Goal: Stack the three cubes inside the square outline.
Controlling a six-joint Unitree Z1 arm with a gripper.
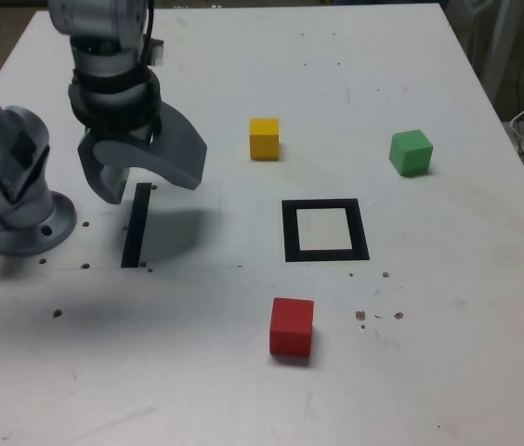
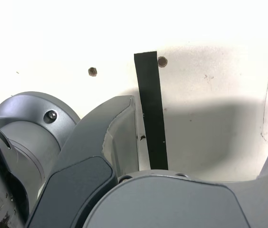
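cubes first: red cube (image 1: 292, 326), yellow cube (image 1: 264, 137) and green cube (image 1: 411, 151) all sit apart on the white table (image 1: 448, 307), none inside the square outline (image 1: 325, 229), which holds nothing yet. so by my reckoning the stack isn't begun.

my pincer (image 1: 141, 177) hangs spread wide and carries nothing, tips down over the black strip (image 1: 136, 226) at the exterior view's left. the wrist view shows only that strip (image 2: 152, 114), both jaws, my base and bare table — no cube in it at all.

what could go wrong, as i judge it: the strip under me is dark like the outline, and dropping a cube there would be the wrong mark. the outline is only a little wider than a cube, so a crooked first placement would leave the base off-centre and the upper two might topple. a skewed grip could also nudge a cube away, since each is smaller than my jaws.

relative to me, the yellow cube is nearest, off toward the exterior view's right and a bit farther back; the outline lies right of me, well apart. red is nearer the camera, just below the outline; green is farthest right.
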